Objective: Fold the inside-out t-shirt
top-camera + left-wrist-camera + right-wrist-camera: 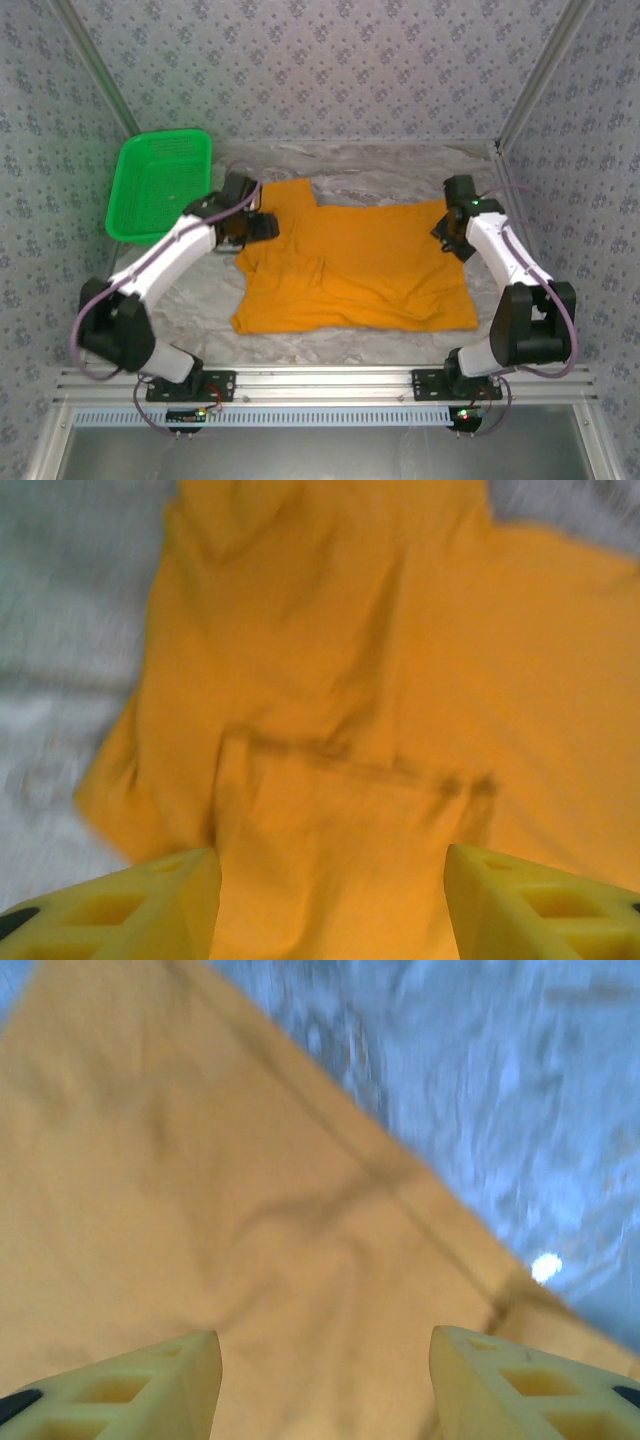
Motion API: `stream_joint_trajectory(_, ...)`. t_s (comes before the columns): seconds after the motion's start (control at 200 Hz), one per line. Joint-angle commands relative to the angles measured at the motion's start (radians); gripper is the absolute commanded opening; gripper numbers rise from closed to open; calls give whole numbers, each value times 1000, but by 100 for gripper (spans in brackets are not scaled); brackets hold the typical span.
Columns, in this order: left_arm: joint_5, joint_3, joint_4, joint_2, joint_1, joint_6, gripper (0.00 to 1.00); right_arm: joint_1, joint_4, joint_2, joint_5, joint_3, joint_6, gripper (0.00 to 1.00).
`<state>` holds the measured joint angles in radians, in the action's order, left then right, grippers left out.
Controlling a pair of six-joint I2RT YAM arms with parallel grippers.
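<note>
Walls (pixel 300 60) of grey paper with little flower prints stand at the back and on both sides. Thin silver metal poles (pixel 92 65) lean up in the corners. The table (pixel 195 300) below is covered with a crinkly, shiny white sheet.

A bright green plastic basket (pixel 160 185) full of small holes sits at the far left corner of the table. Next to it, the left gripper (pixel 255 226) is over the left edge of the orange-yellow cloth t-shirt (pixel 370 265). Its yellow fingers (pixel 120 905) are spread apart and hold nothing.

The t-shirt lies mostly flat in the middle of the table, with one sleeve pointing to the back.

The right gripper (pixel 452 232) is at the shirt's far right corner. It is spread apart too, with only flat cloth under it. A long silver metal rail (pixel 320 380) runs along the near edge.
</note>
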<state>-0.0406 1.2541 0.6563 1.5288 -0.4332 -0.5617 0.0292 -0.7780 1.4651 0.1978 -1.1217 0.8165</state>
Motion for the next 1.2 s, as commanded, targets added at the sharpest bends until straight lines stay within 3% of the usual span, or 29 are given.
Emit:
stream_joint_trajectory(0.0, -94, 164, -50, 151, 57, 78, 62, -57, 91, 59, -16, -60, -125, 61)
stream_joint_trajectory(0.2, 65, 503, -14, 457, 86, 145, 62, -174, 122, 218, -140, -210, -172, 64)
stream_joint_trajectory(0.335, 9, 647, 1, 630, 151, 100, 61, -197, 89, 332, -183, -320, -141, 67)
stream_joint_trajectory(0.54, -4, 760, 29, 765, 201, 124, 64, -195, 90, 481, -263, -420, -104, 69)
stream_joint_trajectory(0.87, -87, 857, 90, 918, 212, 142, 67, -181, 70, 674, -349, -554, -259, 65)
stream_joint_trajectory(1.104, -171, 1004, 164, 1028, 212, 188, 61, -145, 26, 795, -379, -665, -328, 50)
stream_joint_trajectory(1.194, -226, 1040, 166, 1055, 214, 223, 37, -135, 24, 804, -371, -683, -335, 30)
